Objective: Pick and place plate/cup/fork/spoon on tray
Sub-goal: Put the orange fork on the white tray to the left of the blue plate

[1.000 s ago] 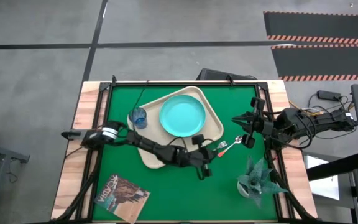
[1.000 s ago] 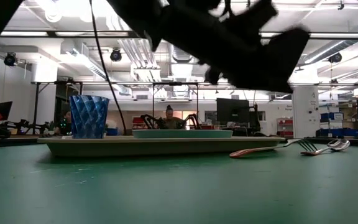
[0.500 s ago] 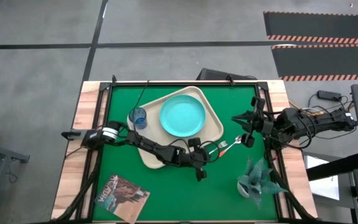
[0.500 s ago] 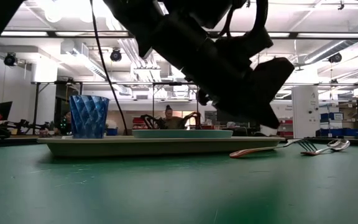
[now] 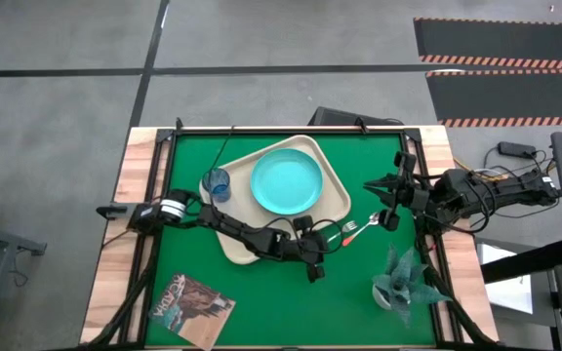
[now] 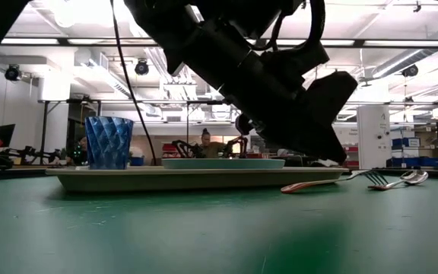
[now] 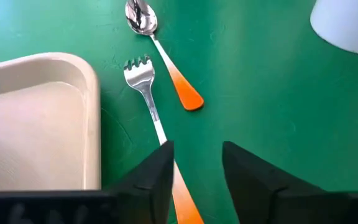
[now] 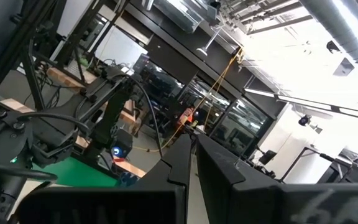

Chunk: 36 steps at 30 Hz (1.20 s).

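Cup stands upright on the left end of the tray; low view shows it as a blue faceted tumbler on the tray's rim side. Plate sits on the tray just right of the cup, apart from it.

Left arm reaches from the table's left edge across the tray's near corner. Left gripper hovers low over the green mat, just off the tray's right edge, jaws parted with a clear gap. In the left wrist view the fork's orange handle runs under the gap between the fingers; no contact visible. Fork lies flat on the mat, tines away from the gripper, beside the tray, not on it.

Spoon lies flat on the mat just right of the fork, handle angled toward it, not touching.

Right gripper waits at the table's right edge, raised; its fingers are pressed together, holding nothing.
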Each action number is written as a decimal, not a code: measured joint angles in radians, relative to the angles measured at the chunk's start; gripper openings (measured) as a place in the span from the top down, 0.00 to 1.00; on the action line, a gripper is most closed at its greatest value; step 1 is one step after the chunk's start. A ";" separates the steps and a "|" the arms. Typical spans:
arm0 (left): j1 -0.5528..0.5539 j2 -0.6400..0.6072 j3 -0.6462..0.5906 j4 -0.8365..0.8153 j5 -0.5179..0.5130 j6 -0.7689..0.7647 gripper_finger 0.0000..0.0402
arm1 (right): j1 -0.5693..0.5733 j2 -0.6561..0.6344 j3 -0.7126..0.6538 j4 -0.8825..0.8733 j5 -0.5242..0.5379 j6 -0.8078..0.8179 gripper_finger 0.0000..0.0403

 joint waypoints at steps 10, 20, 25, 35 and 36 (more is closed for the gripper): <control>0.000 0.008 -0.008 0.004 -0.003 -0.047 0.66 | 0.000 0.000 0.000 0.000 0.000 0.000 0.96; -0.001 0.024 -0.021 0.004 -0.034 -0.126 0.67 | 0.000 0.000 0.000 0.000 0.000 0.000 0.96; 0.000 0.055 -0.021 0.034 -0.027 -0.132 0.67 | 0.000 0.000 0.000 0.000 0.000 0.000 0.96; 0.001 0.058 -0.020 0.022 0.001 -0.180 0.73 | 0.000 0.000 -0.001 0.000 0.000 -0.006 0.96; 0.001 0.058 -0.020 0.022 0.001 -0.183 0.75 | 0.000 0.000 -0.001 0.000 0.000 -0.006 0.96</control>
